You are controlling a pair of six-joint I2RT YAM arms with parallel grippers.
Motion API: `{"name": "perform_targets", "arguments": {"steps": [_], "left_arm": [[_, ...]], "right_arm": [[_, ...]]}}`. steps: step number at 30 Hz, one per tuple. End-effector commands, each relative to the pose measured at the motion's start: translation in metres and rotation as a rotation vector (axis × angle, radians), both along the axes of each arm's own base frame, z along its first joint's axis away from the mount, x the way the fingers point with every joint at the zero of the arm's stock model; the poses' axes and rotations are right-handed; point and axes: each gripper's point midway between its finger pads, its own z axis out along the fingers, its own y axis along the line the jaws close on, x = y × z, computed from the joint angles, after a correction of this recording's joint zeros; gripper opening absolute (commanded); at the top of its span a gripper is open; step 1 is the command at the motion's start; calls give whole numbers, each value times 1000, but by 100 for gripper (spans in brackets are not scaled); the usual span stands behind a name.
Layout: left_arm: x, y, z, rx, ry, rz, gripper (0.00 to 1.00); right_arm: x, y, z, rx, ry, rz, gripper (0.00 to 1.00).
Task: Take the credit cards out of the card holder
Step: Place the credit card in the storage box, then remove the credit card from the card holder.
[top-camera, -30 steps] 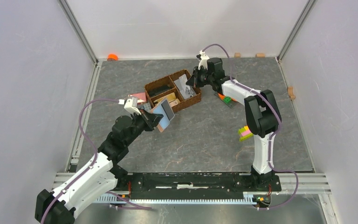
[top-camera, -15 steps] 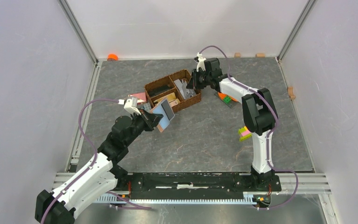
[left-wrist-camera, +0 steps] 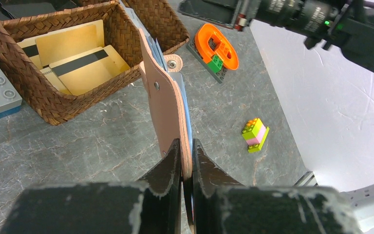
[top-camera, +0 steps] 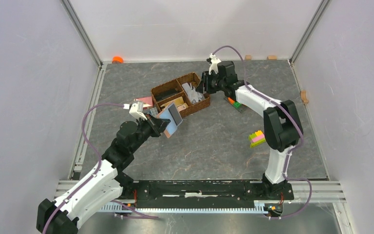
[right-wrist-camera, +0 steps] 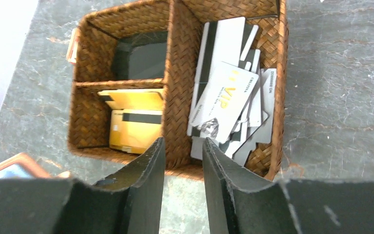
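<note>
Grey marbled tabletop (top-camera: pixel 214 146) fills the white-walled cell, and a brown wicker basket (top-camera: pixel 203 104) sits just above the middle of the overhead view. Left of centre, the left gripper (left-wrist-camera: pixel 185 155) is clamped tight on the lower edge of the tan card holder (left-wrist-camera: pixel 163 105). It holds the holder upright and off the table, just beside the basket's lower left side. Standing it on edge, I judge, keeps the open end clear so the other arm can get at what is inside. The credit cards (left-wrist-camera: pixel 188 119) are tucked in the holder. They show as a thin blue edge along its right side in the left wrist view and as a blue-grey face from above. The right gripper (right-wrist-camera: pixel 182 146) hangs over the basket's right end with its jaws apart and nothing between them. That spot suits dropping a card off rather than taking one, so it would have to cross to the holder for a pull. The right wrist view shows three compartments in the basket. The tall right one holds a loose pile of grey and white cards (right-wrist-camera: pixel 224 97), one printed VIP. The lower left holds yellow cards (right-wrist-camera: pixel 134 129) with black stripes. The upper left holds a dark flat thing (right-wrist-camera: pixel 141 58) I cannot identify.
</note>
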Motion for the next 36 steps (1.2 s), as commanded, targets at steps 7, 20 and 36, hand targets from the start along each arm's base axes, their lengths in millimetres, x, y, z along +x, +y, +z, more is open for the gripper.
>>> {"name": "perform_targets", "arguments": {"steps": [7,20,36], "left_arm": [[0,-9,21,-61,-104,-50,6],[-8,-18,32,-159,-180,-110,2],[9,-64,32,-182,-26,-198,2]], "right_arm": [[-63,-19,76,39,-213,9,42],[-148,-65,45,152,-242,-102,98],[-177,-104,18,208,-347,-243,98]]}}
